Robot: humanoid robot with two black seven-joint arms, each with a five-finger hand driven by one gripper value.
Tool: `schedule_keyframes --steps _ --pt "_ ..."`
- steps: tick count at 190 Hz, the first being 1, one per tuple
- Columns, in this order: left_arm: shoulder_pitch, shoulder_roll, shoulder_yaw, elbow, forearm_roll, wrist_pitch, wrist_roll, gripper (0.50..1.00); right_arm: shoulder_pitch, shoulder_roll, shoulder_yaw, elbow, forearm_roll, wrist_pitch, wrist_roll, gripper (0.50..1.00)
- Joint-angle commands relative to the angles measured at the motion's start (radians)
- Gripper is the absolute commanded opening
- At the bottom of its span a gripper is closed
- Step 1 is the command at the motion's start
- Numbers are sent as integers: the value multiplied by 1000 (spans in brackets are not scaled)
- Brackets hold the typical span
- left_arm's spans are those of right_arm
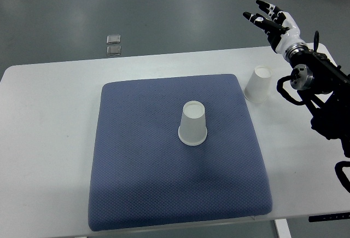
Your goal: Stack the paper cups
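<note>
An upside-down white paper cup [193, 123] stands near the middle of the blue mat [136, 161]. A second white paper cup [258, 83], also upside down, stands on the white table just off the mat's far right corner. My right hand [269, 18] is raised above the table's far right edge, beyond and to the right of the second cup, with its fingers spread and holding nothing. The left arm does not show.
The white table [49, 139] carries the mat, with bare surface on the left and back. Two small clear squares [114, 44] lie on the grey floor beyond the table's far edge. The right arm's dark links [328, 96] hang over the table's right edge.
</note>
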Motion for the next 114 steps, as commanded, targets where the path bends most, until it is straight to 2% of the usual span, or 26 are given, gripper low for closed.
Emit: schedule_keyframes --steps 1,114 --pt "0 0 1 0 0 0 0 1000 4 -1 0 0 0 -4 2 924" --pt "0 0 1 0 0 0 0 1000 6 -10 -5 0 -2 0 9 924"
